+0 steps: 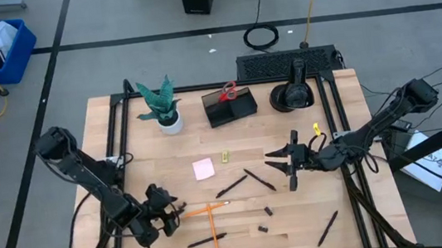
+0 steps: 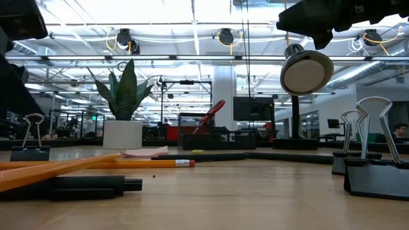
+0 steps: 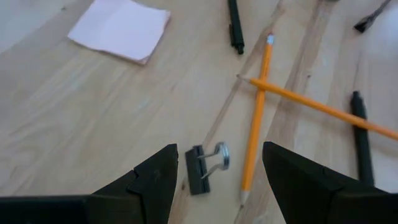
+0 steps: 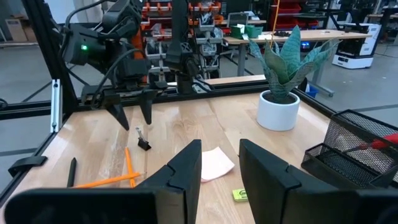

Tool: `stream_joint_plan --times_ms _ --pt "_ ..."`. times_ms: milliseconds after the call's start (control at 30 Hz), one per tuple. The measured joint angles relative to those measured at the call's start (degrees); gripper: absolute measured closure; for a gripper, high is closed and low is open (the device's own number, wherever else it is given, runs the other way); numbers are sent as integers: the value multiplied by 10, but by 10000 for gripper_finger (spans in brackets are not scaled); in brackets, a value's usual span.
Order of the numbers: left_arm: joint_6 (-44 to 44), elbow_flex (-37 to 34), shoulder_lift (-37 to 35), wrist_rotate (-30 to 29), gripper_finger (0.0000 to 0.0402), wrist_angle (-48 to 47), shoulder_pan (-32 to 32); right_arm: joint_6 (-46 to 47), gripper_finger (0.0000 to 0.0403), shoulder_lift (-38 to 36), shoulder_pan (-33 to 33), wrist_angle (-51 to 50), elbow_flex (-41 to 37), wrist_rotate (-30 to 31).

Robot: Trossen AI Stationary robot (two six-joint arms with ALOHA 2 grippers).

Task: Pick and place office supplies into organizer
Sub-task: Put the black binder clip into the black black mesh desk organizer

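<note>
- My left tool hangs low over the near-left part of the table, fingers spread wide, nothing between them.
- Directly between those fingers in my left wrist view: a small black binder clip lying on the wood, silver wire handles pointing toward the pencils. Not touched.
- Just beside the clip, two orange pencils lie crossed, one over the other. A black pen lies past them, another pen farther up the table.
- Pink sticky-note pad sits flat mid-table, with a tiny yellow piece near it, apart from it.
- My right tool is over the right-centre of the table, held above the surface, fingers partly open, empty.
- More black pens lie just left of my right tool; one more pen lies near the front-right edge. Two small black clips sit between the pencils and that pen.
- The organizer, a dark mesh box, stands at the back-centre. Red-handled scissors already stand in it, handles up.
- Teal plant in a white pot is left of the organizer; a black round object is to its right.
</note>
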Motion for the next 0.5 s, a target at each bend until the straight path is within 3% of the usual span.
stream_joint_plan --times_ms 500 --pt "-32 0 51 -10 163 5 -2 -4 303 0 0 0 0 0"
